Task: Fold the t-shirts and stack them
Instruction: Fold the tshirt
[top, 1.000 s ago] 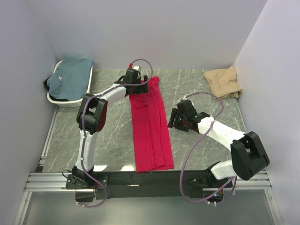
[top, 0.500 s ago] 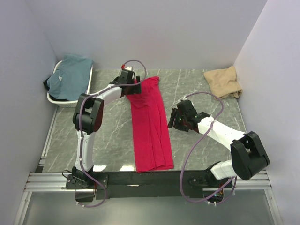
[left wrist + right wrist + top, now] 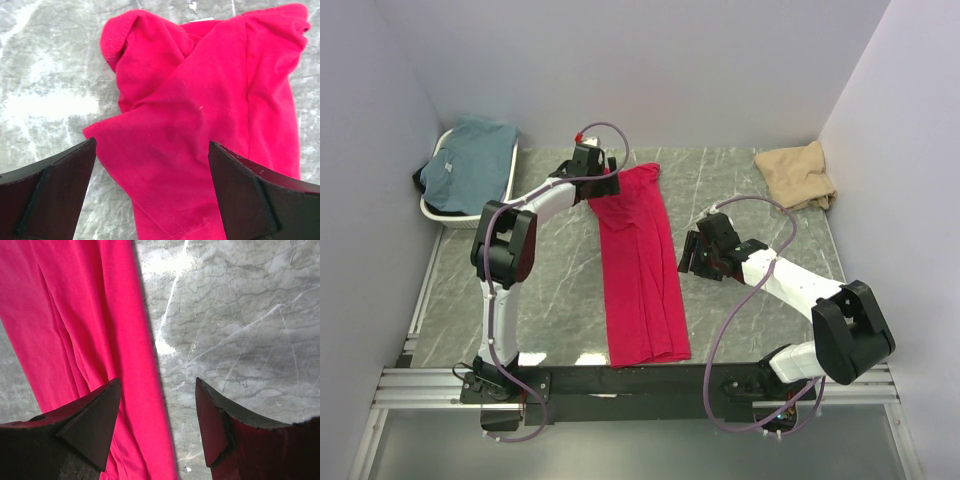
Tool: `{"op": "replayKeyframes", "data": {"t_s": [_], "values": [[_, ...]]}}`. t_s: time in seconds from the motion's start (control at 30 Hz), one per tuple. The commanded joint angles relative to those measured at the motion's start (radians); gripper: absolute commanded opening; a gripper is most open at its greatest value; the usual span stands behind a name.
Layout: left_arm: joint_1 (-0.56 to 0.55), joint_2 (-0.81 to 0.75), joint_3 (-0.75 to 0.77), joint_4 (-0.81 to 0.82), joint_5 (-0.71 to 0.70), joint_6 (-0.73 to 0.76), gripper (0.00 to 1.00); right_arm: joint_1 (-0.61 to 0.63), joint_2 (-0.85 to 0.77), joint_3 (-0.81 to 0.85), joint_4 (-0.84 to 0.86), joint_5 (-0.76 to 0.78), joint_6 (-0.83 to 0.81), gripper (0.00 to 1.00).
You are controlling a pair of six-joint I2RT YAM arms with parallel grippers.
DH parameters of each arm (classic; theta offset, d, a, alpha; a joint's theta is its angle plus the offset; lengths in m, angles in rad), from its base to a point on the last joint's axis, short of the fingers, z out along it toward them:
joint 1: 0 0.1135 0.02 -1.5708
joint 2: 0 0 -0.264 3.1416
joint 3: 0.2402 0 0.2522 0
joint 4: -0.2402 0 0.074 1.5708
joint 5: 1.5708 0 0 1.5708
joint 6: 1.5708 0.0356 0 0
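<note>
Spanning the collar of the red t-shirt (image 3: 638,260), my left fingers (image 3: 45,200) stand released; my right fingers (image 3: 80,430), also released, flank its edge. Only overhead shows the teal t-shirt (image 3: 470,165) and tan t-shirt (image 3: 798,175).

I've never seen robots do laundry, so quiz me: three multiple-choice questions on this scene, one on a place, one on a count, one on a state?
1. Where is the teal shirt? A in the white basket; B mid-table; C at the near edge.
2. How many shirts show? A two; B three; C four.
3. The left gripper is: A wide open, holding nothing; B clamped shut; C gripping the basket.
Answers: 1 A, it lies in the basket at far left. 2 B, teal, the red shirt and the tan shirt. 3 A, its fingers stand apart above red cloth.
</note>
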Motion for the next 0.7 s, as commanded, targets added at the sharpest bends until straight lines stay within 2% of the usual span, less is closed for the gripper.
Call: {"op": "replayKeyframes", "data": {"t_s": [0.0,0.13,0.43,0.67], "values": [[-0.003,-0.011,0.021,0.032,0.056,-0.018,1.00,-0.007,0.002,0.013,0.034,0.014,-0.010,0.68],[-0.003,0.043,0.070,0.006,0.077,-0.022,0.99,-0.007,0.008,0.014,0.039,0.008,-0.010,0.68],[-0.005,0.081,0.071,0.006,0.056,-0.030,0.99,-0.016,0.003,0.001,0.040,0.011,-0.011,0.68],[-0.006,0.121,0.096,0.006,0.091,-0.039,0.99,-0.021,0.013,0.002,0.046,0.004,-0.011,0.68]]}}
